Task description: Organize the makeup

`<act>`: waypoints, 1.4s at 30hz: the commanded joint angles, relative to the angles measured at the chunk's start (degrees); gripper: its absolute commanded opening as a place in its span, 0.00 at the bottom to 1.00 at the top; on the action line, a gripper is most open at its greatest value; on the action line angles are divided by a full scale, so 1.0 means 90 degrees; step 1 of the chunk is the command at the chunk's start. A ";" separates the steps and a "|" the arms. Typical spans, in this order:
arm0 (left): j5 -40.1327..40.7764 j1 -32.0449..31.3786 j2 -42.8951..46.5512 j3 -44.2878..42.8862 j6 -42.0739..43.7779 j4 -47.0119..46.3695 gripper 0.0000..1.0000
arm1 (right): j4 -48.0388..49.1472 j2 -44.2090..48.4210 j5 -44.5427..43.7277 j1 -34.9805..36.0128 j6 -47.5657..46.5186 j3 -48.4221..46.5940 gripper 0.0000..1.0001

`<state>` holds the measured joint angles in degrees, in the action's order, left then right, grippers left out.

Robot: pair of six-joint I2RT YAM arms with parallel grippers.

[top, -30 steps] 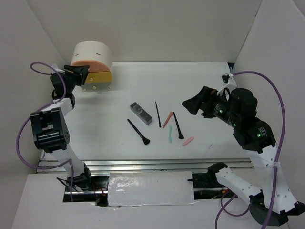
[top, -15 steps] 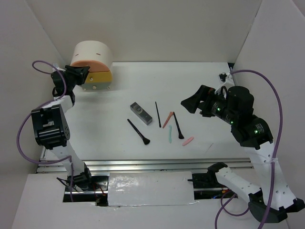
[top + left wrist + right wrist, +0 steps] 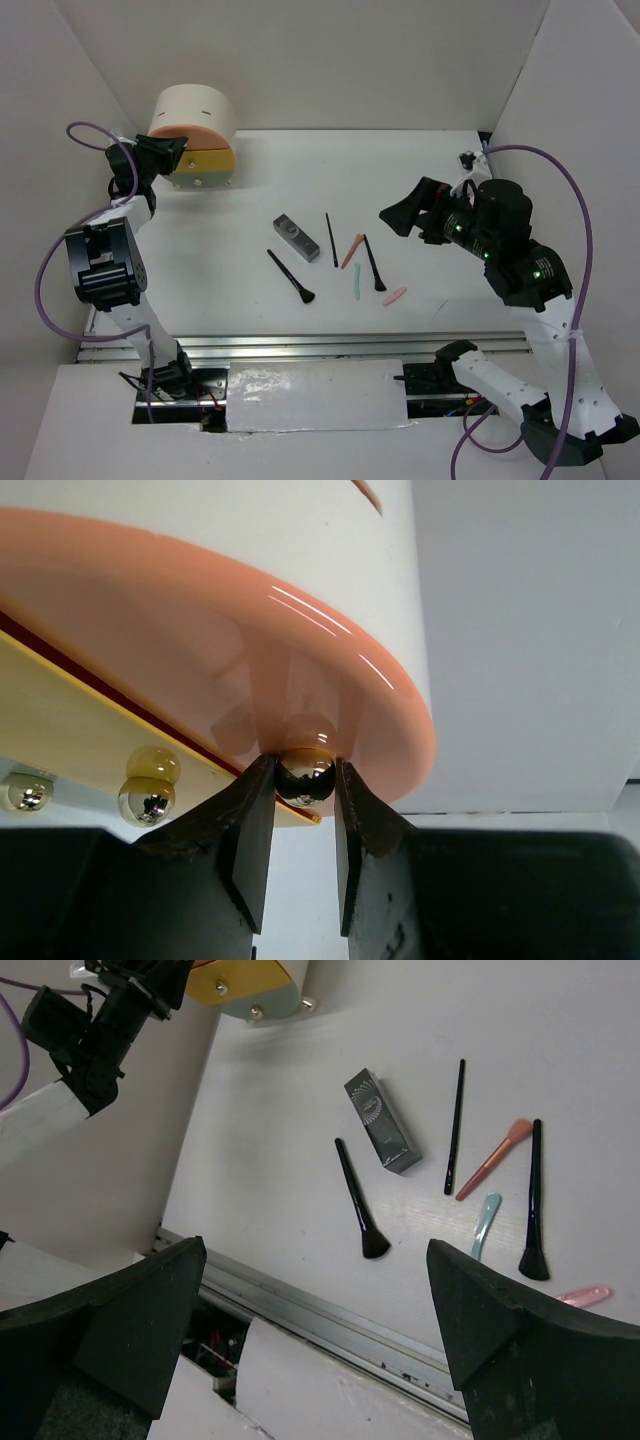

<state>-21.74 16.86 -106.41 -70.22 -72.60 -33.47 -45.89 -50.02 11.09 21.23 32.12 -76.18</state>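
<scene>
The makeup lies loose at the table's middle: a grey case [image 3: 296, 237], a thin black stick [image 3: 331, 239], two black brushes [image 3: 291, 276] [image 3: 373, 264], a coral stick [image 3: 352, 250], a mint stick [image 3: 356, 282] and a pink stick [image 3: 395, 296]. My left gripper [image 3: 172, 155] [image 3: 302, 770] is shut on a metal ball knob [image 3: 305, 776] of the pink drawer [image 3: 200, 650] of the round box [image 3: 195, 135]. My right gripper [image 3: 400, 218] [image 3: 313, 1250] is open and empty, held above the table to the right of the makeup. The right wrist view shows the case [image 3: 381, 1134] and both brushes [image 3: 360, 1200].
A yellow drawer [image 3: 80, 730] with its own knob [image 3: 147, 802] sits under the pink one. White walls close in the table at the left, back and right. A metal rail [image 3: 300, 345] runs along the near edge.
My right gripper has drifted slightly left. My left arm has shifted a little while staying at the drawer knob. The makeup has not moved.
</scene>
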 commanded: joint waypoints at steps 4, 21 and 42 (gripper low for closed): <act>0.0062 0.0040 0.0280 -0.0011 0.0371 -0.0001 0.24 | 0.0147 -0.0048 -0.0012 0.0053 -0.0004 -0.0168 1.00; -0.0026 0.0226 0.1452 0.1327 0.0479 0.0018 0.21 | 0.0304 0.0167 0.0251 0.0043 0.0171 0.0135 1.00; 0.0315 0.0275 0.2741 0.2069 0.0517 0.0837 0.99 | 0.0401 0.0431 0.0447 0.0043 0.0250 0.0476 1.00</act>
<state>-19.97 19.05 -85.95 -51.51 -69.04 -26.46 -44.56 -47.03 14.31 21.23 34.59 -72.55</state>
